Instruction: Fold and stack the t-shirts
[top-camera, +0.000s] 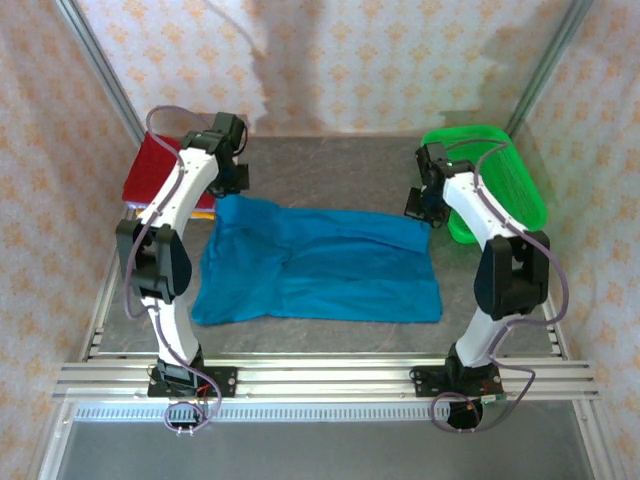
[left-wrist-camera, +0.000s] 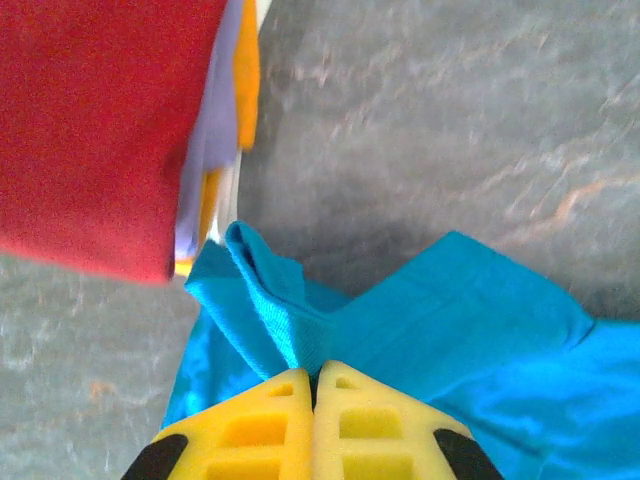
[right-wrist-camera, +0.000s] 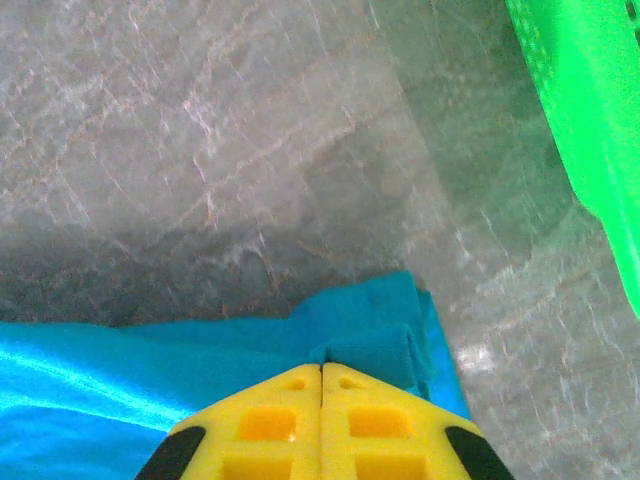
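- a teal-blue cloth t-shirt (top-camera: 320, 265) is spread flat across the middle of the grey marbled table top (top-camera: 330, 165), between the two arms, and creases are seen on its left half.
- the left gripper (left-wrist-camera: 313, 372) is closed tight at the shirt's far left corner. a raised ridge of the teal-blue cloth is pinched between its yellow foam pads.
- the right gripper (right-wrist-camera: 322, 368) is likewise pressed fully together at the far right corner, and a small fold of the same shirt is caught at its tips.
- a dark red folded square shirt (left-wrist-camera: 90, 130) is placed on top of a stack at the table's far left, with an orange folded shirt (left-wrist-camera: 248, 80) and a pale lilac layer showing at the edges beneath it.
- the pinched left corner lies just beside that stack; whether the two touch cannot be told.
- a bright green plastic mesh basket (top-camera: 500, 180) is set at the far right, beside the right arm. in the right wrist view it is kept apart from the shirt's corner by bare table.
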